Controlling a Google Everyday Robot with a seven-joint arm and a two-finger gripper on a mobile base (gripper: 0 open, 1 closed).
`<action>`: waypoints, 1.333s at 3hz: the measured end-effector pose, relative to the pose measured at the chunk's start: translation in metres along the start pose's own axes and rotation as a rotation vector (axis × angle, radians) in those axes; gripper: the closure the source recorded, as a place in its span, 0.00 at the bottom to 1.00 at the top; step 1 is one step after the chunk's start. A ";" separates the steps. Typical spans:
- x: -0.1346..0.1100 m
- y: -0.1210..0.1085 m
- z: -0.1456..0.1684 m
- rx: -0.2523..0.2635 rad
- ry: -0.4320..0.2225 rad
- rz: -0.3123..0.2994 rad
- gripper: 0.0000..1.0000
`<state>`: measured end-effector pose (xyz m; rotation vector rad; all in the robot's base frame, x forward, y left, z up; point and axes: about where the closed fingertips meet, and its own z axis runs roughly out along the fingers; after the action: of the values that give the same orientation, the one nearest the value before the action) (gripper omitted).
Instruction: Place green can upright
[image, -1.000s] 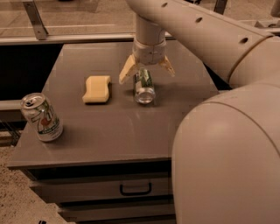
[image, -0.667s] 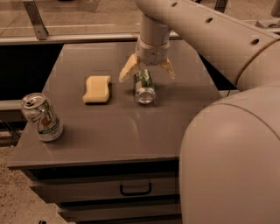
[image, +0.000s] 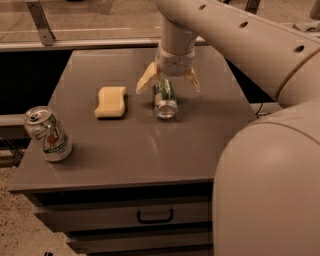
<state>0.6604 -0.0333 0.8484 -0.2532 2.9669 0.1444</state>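
Note:
The green can (image: 165, 98) lies on its side near the middle of the grey table (image: 125, 145), its silver end facing the front. My gripper (image: 169, 84) hangs straight over the can's far half, open, with one yellow finger (image: 148, 78) to the left of the can and the other to its right. The fingers straddle the can without closing on it.
A yellow sponge (image: 111, 101) lies left of the can. A pale 7UP can (image: 48, 134) stands upright near the table's front left corner. My arm's large white body fills the right side. A drawer with a handle (image: 155, 216) sits below the tabletop.
The arm has shifted very slightly to the right, but the gripper has stayed in place over the can. The can, sponge and 7UP can have not moved.

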 end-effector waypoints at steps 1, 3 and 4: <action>0.001 0.000 0.001 0.007 0.000 0.007 0.00; 0.001 0.000 0.008 0.037 0.015 0.009 0.00; 0.001 0.000 0.010 0.046 0.017 0.010 0.00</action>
<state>0.6607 -0.0327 0.8381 -0.2342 2.9842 0.0753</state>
